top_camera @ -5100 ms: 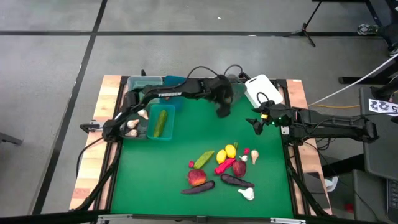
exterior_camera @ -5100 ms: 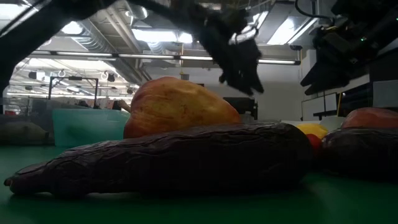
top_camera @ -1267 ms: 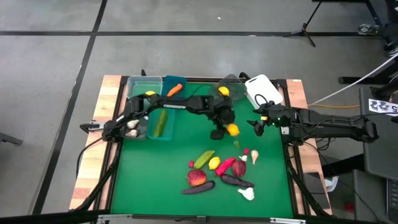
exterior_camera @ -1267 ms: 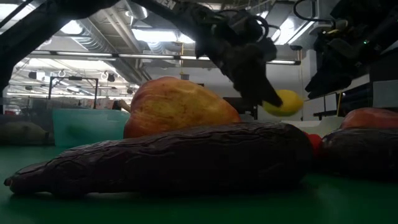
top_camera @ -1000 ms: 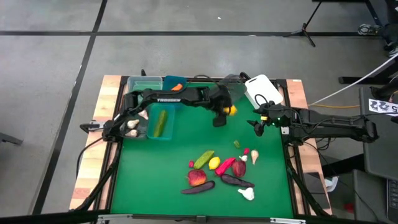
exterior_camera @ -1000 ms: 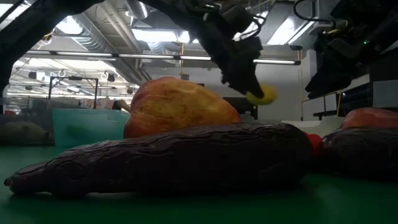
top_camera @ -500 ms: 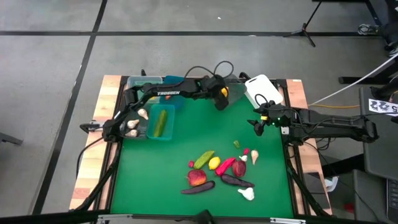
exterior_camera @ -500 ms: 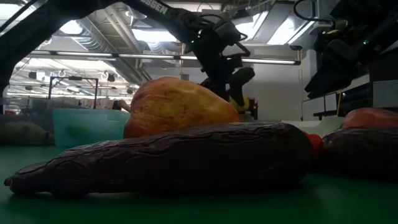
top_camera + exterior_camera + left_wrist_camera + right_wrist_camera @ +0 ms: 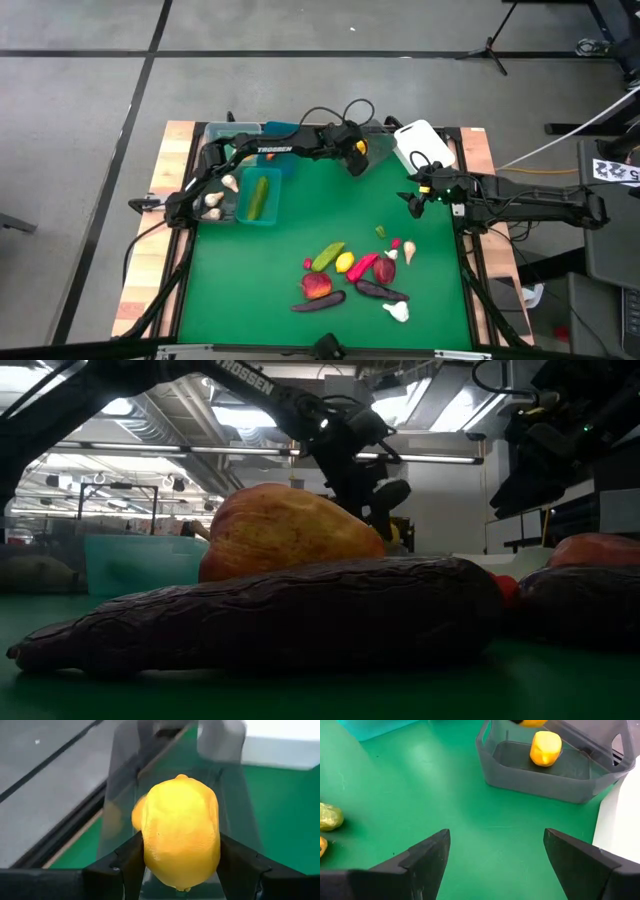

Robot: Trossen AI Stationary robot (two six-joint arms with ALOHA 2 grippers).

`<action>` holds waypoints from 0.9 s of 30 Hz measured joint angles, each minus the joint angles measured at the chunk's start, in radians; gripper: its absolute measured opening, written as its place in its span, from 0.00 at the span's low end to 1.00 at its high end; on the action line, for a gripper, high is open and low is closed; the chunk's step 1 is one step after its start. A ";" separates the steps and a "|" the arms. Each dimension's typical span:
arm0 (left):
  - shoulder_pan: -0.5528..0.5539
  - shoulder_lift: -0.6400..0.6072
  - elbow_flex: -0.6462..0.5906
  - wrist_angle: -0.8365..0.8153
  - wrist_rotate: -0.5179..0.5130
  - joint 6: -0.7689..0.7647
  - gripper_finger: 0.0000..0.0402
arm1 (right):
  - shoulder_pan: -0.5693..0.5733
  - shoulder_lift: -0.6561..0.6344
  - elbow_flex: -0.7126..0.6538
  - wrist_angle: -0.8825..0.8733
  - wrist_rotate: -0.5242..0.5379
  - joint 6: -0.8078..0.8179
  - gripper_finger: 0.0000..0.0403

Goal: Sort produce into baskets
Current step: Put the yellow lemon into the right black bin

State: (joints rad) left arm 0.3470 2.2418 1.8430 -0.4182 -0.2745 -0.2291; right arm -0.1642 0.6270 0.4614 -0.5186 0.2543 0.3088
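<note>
Your left gripper (image 9: 357, 149) sits at the far edge of the green-covered desk (image 9: 290, 230), its fingers (image 9: 127, 862) closed on a yellow toy lemon (image 9: 181, 831) that they hold just above the grey translucent plastic tub (image 9: 547, 775). You can see a second yellow lemon (image 9: 545, 748) already lying inside that tub. Your right gripper (image 9: 414, 200) waits near the desk's right edge, beside the white rectangular tub (image 9: 424, 147), with its fingers (image 9: 422, 857) spread apart and nothing between them.

On your left side of the desk, the teal plastic tub (image 9: 257, 196) holds a green toy cucumber (image 9: 260, 194). Just outside it, white garlic bulbs (image 9: 214, 200) lie in a tub whose walls you can barely make out. Behind these stand the clear green tub (image 9: 231, 130) and the blue tub (image 9: 280, 128), partly covered by your left arm.

The unsorted produce lies in a loose cluster toward the near right of the desk: a light green pointed piece (image 9: 327, 256), another yellow lemon (image 9: 344, 263), a red-pink pepper (image 9: 362, 267), a red apple (image 9: 316, 285), a dark red piece (image 9: 385, 269), two dark purple eggplants (image 9: 318, 301), a white garlic bulb (image 9: 397, 312) and another small white garlic bulb (image 9: 409, 250). In the low view the apple and one eggplant fill the foreground.
</note>
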 joint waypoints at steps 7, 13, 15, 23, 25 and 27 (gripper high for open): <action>0.000 0.016 0.000 0.005 0.000 0.036 0.50 | 0.000 0.000 0.000 -0.001 0.000 0.000 0.79; 0.000 0.016 0.000 0.027 0.000 0.084 0.57 | 0.000 0.000 0.000 0.000 0.000 0.000 0.79; 0.000 0.016 0.000 0.032 0.000 0.092 0.61 | 0.000 0.000 0.000 0.000 0.000 0.000 0.79; -0.005 0.001 0.000 0.091 0.001 0.150 0.72 | 0.000 0.000 0.000 0.000 0.000 0.000 0.79; -0.012 -0.013 0.000 0.076 0.004 0.171 0.72 | 0.000 0.000 0.000 0.000 0.000 0.000 0.79; -0.028 -0.040 0.000 0.036 0.026 0.215 0.71 | 0.000 0.000 0.000 -0.002 0.000 0.000 0.79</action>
State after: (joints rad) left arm 0.3194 2.2014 1.8435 -0.3823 -0.2480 -0.0137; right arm -0.1642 0.6270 0.4614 -0.5206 0.2540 0.3091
